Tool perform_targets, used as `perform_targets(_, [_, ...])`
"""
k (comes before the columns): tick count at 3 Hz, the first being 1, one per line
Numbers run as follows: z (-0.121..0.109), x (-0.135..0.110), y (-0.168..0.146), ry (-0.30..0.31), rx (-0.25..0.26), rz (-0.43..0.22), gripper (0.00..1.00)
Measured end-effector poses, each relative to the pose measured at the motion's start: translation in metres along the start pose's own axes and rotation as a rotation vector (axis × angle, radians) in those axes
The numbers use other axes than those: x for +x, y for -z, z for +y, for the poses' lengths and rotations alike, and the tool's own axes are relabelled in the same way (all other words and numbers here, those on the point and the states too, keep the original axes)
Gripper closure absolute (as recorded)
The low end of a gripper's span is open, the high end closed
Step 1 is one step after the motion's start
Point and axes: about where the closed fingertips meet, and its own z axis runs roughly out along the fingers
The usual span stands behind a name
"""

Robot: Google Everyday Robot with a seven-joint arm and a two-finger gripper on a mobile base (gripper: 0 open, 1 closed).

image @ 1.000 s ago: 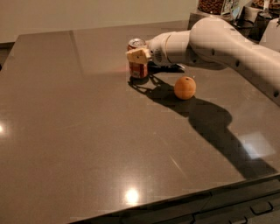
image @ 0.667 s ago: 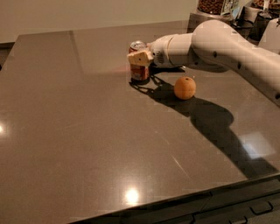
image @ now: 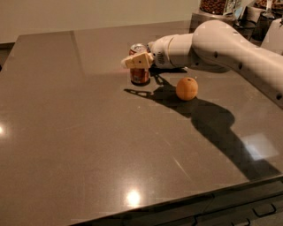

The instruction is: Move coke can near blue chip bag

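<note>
The coke can [image: 140, 74], red-orange with a silver top, stands upright on the dark table [image: 88, 132] at the back middle. My gripper [image: 132, 61] comes in from the right at the can's upper half, and its tan tip crosses in front of the can. The white arm [image: 212, 44] stretches back to the right. The blue chip bag does not show clearly. Only a dark sliver [image: 171, 69] lies under the arm, right of the can, and I cannot tell whether it is the bag or shadow.
A round orange fruit [image: 186, 88] lies on the table right of the can and a little nearer, below the arm. Jars and containers [image: 214, 6] stand beyond the table's far right corner. The table's front edge [image: 185, 201] runs along the bottom.
The gripper's tip has shifted slightly left across the front of the can. The can has moved slightly nearer, and the orange has stayed where it was.
</note>
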Motion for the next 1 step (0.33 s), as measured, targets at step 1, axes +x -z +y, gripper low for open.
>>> perform_targets(1, [0.0001,0.0,-0.0001,0.0,0.0,0.0,0.0])
